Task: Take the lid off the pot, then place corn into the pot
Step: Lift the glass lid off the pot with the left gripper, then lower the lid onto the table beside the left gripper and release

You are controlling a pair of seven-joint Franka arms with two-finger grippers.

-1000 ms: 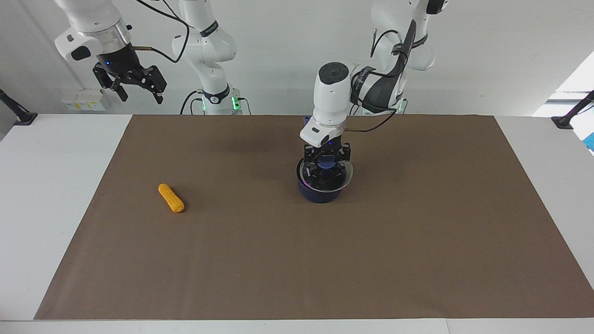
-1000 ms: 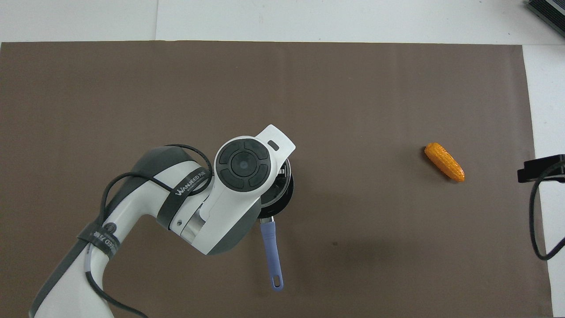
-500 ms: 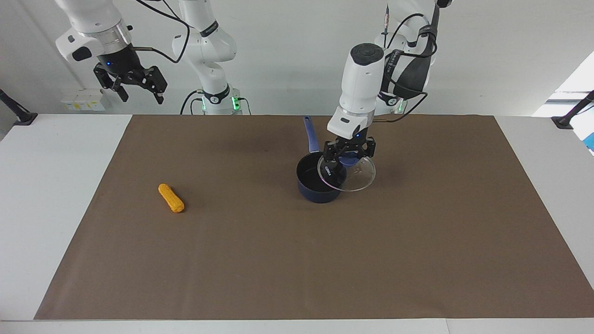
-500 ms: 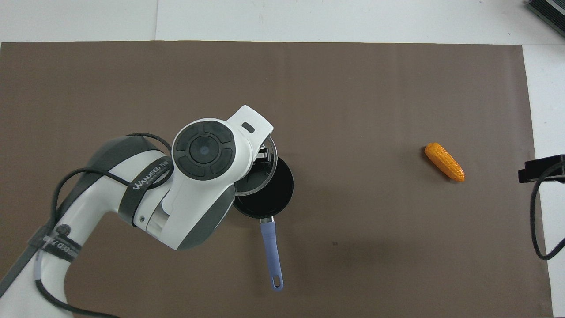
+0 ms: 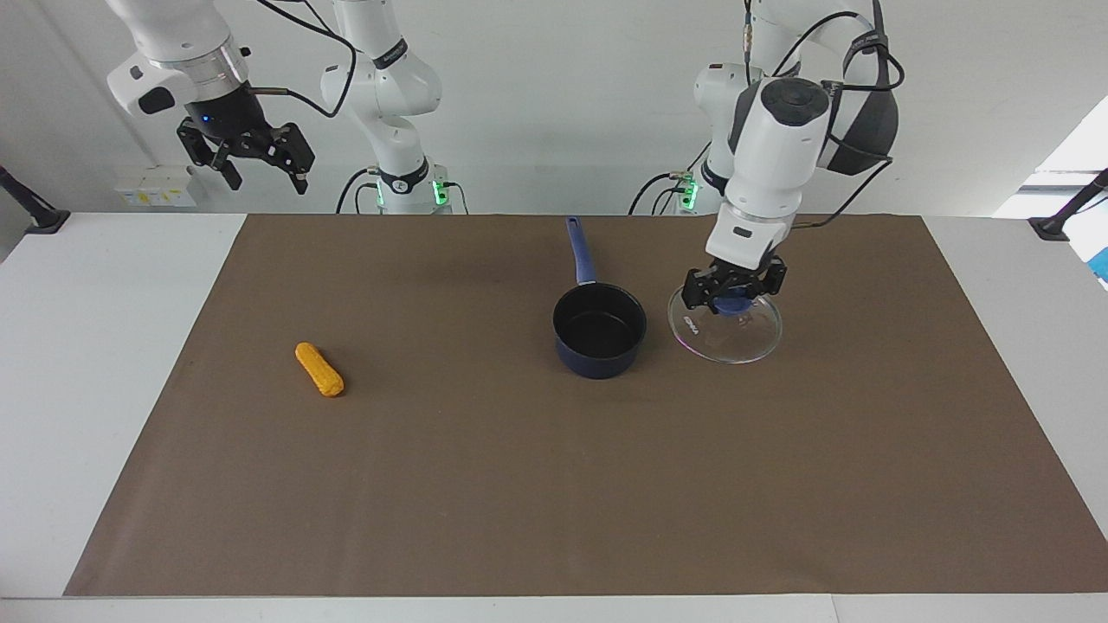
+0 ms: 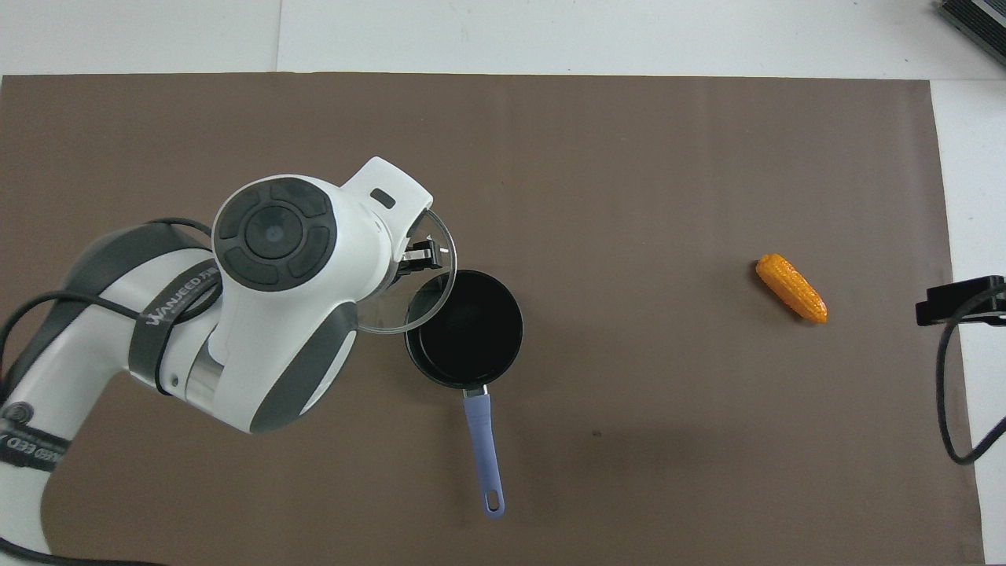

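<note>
1. My left gripper (image 5: pixel 732 297) is clamped on the blue knob of the lid (image 5: pixel 725 327). The lid hangs with its edge still over the pot (image 5: pixel 599 331), the rest over the brown mat (image 5: pixel 554 484) beside it toward my left arm's end.
2. Doing it well: lower the lid level and flat, well apart from the pot's rim; let go only once the rim rests on the mat.
3. My right gripper (image 5: pixel 257 161) waits high over the table's edge at its own end, fingers spread, empty.
4. The corn (image 5: pixel 318 369) lies on the mat toward the right arm's end, well apart from the pot, untouched.
5. Count: one pot, open, handle toward me; one lid; one corn; two grippers.
</note>
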